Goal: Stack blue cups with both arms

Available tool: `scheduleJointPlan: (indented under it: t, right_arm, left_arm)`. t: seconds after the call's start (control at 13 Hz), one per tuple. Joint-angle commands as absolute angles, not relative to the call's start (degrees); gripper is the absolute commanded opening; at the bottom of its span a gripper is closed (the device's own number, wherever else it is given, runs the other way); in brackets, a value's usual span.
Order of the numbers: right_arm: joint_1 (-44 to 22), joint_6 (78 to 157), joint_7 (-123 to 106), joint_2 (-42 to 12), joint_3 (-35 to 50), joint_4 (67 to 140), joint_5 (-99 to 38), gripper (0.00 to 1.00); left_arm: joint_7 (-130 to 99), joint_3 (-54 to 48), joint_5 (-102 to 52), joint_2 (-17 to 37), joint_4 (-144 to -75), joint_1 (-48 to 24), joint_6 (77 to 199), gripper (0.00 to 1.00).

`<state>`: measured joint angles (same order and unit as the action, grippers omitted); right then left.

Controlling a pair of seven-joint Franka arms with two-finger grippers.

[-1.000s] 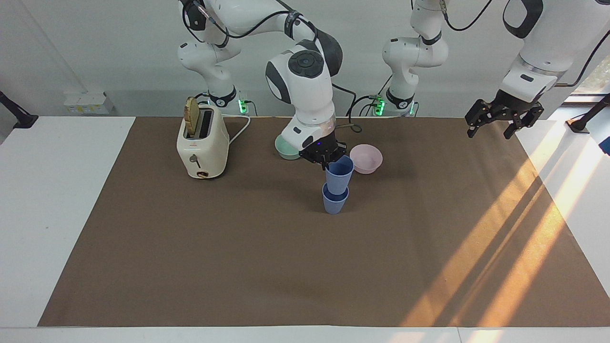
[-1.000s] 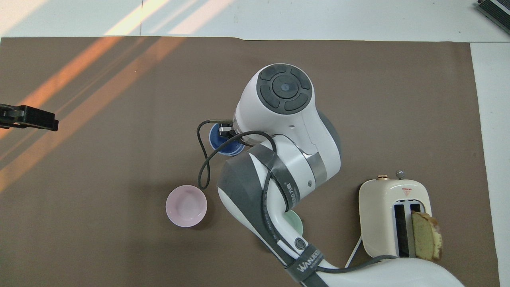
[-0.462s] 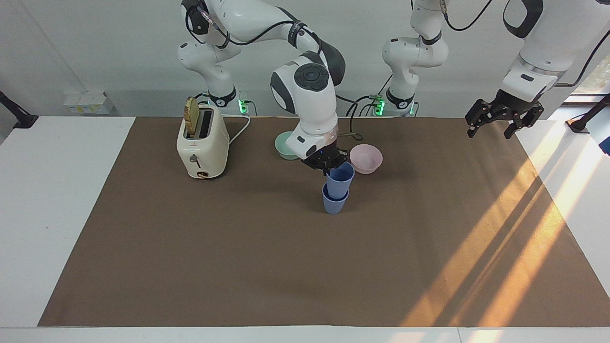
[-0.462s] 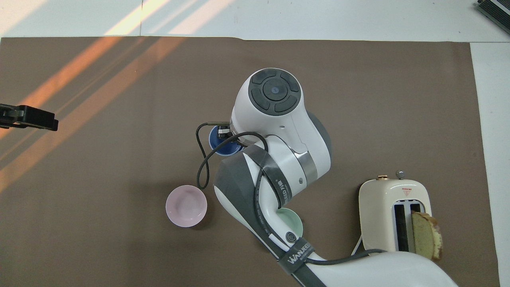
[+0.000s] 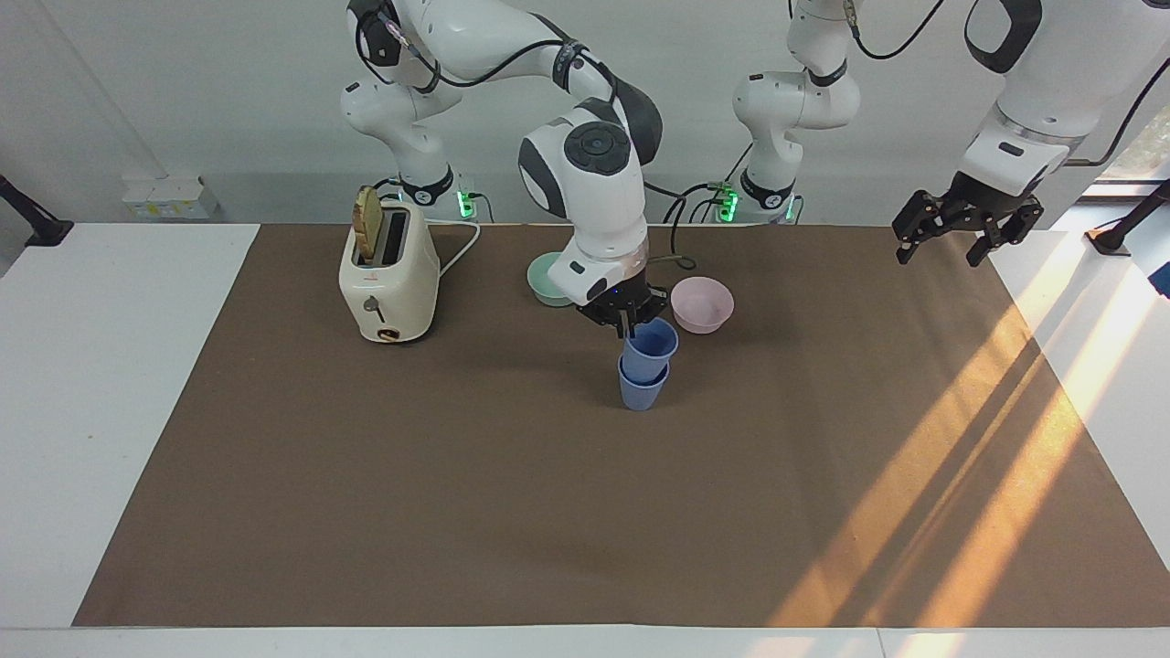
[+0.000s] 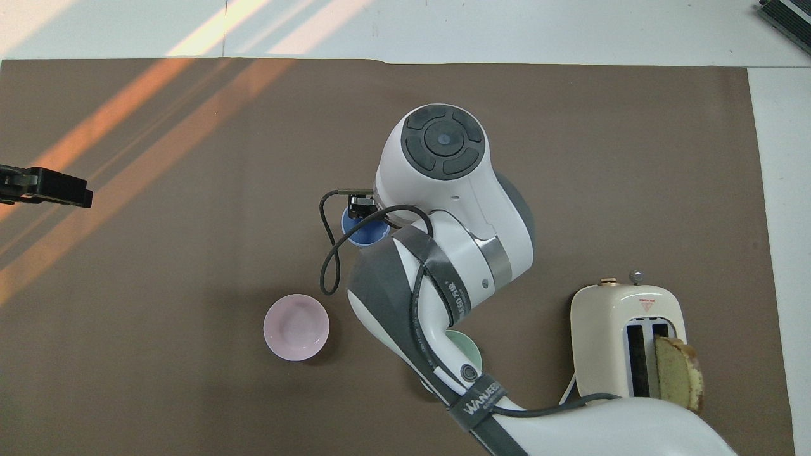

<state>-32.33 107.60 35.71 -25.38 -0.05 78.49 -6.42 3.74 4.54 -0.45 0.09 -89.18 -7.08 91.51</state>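
A smooth white table (image 5: 82, 411) carries a flat, matte brown mat (image 5: 457, 512) that covers most of its top. Toward the right arm's end of the mat stands a glossy cream toaster with rounded corners (image 5: 388, 274). Its lever and dial face away from the robots, and a thick, porous slice of pale bread with a brown crust (image 5: 368, 222) stands upright in one of its two slots.

Next along is a shallow, round mint-green bowl (image 5: 547, 279), smooth-walled and partly hidden by the right arm's wrist. The white, rounded right arm bends down over the middle of the mat, and its black right gripper (image 5: 629, 322) points straight down. It sits at the rim of the upper periwinkle-blue plastic cup (image 5: 653, 344), on the side nearer the toaster. Whether that gripper is parted or clamped on the rim cannot be made out.

This tapered, handleless matte tumbler sits nested, leaning slightly, in the lower periwinkle-blue plastic cup (image 5: 642, 393) of the same shape. The lower cup stands upright on the mat near its middle, farther from the robots than both bowls.

Just beside the upper cup, and nearer the robots, rests a round, smooth pale-pink bowl (image 5: 702, 303), standing open side up.

At the left arm's end, the black left gripper (image 5: 941, 256) hangs in the air over the mat's edge with its two fingers spread wide apart, holding nothing. That arm waits.
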Motion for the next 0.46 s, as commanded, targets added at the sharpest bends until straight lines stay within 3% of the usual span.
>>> scheduleJointPlan:
  t: [0.0,0.38]
  right_arm:
    - [-27.88,102.59,32.54,-21.20,-0.09,78.84,-5.36,1.00]
    - [-18.31,90.63,14.53,-12.86,-0.70,76.99,-2.37,1.00]
  left_arm:
    - [3.34,4.04,-0.44,0.09,-88.24,-6.33,90.35,1.00]
    - [3.34,4.04,-0.44,0.09,-88.24,-6.24,90.35,1.00]
